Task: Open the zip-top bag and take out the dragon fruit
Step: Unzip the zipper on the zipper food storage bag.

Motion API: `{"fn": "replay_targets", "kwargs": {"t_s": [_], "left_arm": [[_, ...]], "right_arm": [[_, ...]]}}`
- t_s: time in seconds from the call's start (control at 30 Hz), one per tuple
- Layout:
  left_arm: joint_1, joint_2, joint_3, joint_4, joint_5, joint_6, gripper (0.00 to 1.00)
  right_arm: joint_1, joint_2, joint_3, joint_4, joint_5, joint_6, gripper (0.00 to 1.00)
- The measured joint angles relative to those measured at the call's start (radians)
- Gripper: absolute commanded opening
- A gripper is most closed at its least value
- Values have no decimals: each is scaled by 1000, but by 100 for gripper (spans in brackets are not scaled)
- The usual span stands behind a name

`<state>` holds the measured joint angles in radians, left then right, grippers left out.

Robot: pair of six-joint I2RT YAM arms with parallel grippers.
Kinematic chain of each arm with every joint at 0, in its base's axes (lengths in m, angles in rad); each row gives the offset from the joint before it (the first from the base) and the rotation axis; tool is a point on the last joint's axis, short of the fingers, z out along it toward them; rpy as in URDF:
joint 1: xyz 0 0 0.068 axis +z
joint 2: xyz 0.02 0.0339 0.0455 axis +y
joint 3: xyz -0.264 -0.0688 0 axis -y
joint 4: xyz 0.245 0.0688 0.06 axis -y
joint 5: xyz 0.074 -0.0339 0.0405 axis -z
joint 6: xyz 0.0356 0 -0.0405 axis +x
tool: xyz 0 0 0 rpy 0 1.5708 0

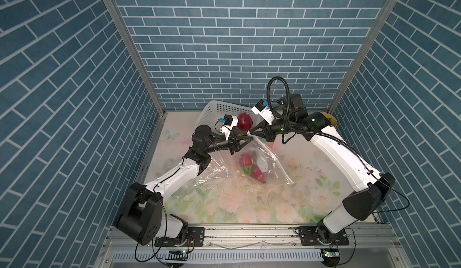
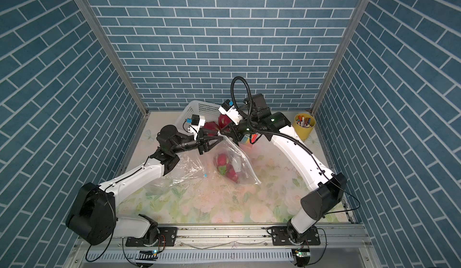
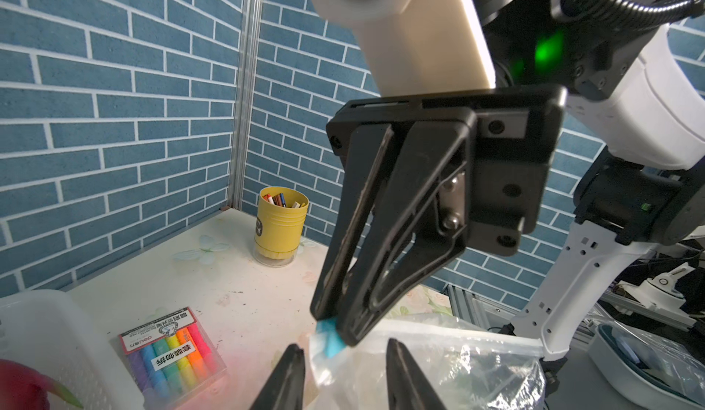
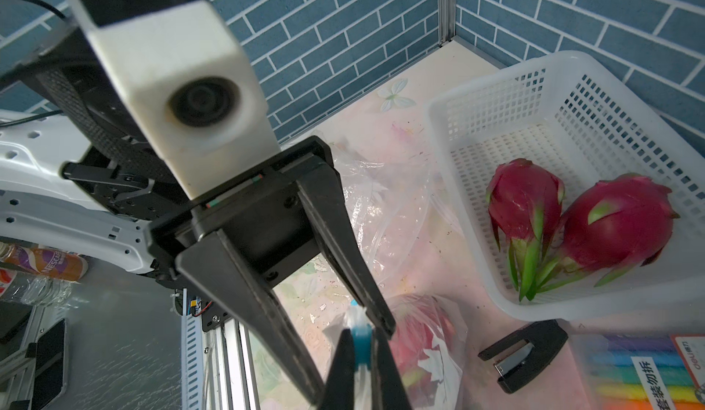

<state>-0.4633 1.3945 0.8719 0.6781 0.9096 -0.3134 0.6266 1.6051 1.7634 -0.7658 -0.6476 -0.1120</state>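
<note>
The right gripper (image 4: pixel 361 336) is clamped tight on the blue slider (image 3: pixel 330 337) at the top edge of the bag (image 3: pixel 438 366), pinching it right at the fingertips. Facing it nose to nose, the left gripper (image 3: pixel 343 345) has its jaws parted, one finger on each side of that same top edge just beside the slider; from here I can't tell whether either finger touches the plastic, but it isn't squeezing anything. Both grippers meet above the back half of the table (image 1: pixel 249 204), in front of the basket (image 4: pixel 507 95). The bag hangs from the pinched corner and slopes down towards the front, its lower end lying on the flowered table. The dragon fruit (image 1: pixel 250 167) sits inside that lower end, red with green tips, seen through the clear plastic in both top views. Two loose fruits (image 4: pixel 618 221) lie side by side in the white basket at the back. A second bag (image 1: pixel 209 167), crumpled and clear, lies flat under the left forearm with a small blue slider of its own. A pack of highlighters (image 3: pixel 171 354) rests on the table beneath the right wrist, a black stapler (image 4: pixel 522 354) just beside it. A yellow cup (image 2: pixel 304 129) of pens stands in the far right corner.
</note>
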Motion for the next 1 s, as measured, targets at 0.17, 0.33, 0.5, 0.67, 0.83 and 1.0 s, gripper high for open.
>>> {"fn": "replay_targets", "kwargs": {"t_s": [0.17, 0.33, 0.5, 0.67, 0.83, 1.0], "left_arm": [[0, 55, 3, 1, 8, -4, 15], [-2, 93, 22, 17, 31, -15, 0], [-2, 90, 22, 24, 33, -30, 0], [-2, 70, 22, 25, 29, -31, 0], [-2, 68, 22, 29, 30, -35, 0], [-2, 68, 22, 31, 30, -42, 0]], "right_arm": [[0, -2, 0, -2, 0, 0, 2], [-1, -2, 0, -10, 11, 2, 5], [-1, -6, 0, -10, 13, 9, 36], [-1, -14, 1, -8, 23, 10, 43], [2, -14, 1, -6, 39, 10, 42], [13, -14, 1, 3, 79, 12, 32]]}}
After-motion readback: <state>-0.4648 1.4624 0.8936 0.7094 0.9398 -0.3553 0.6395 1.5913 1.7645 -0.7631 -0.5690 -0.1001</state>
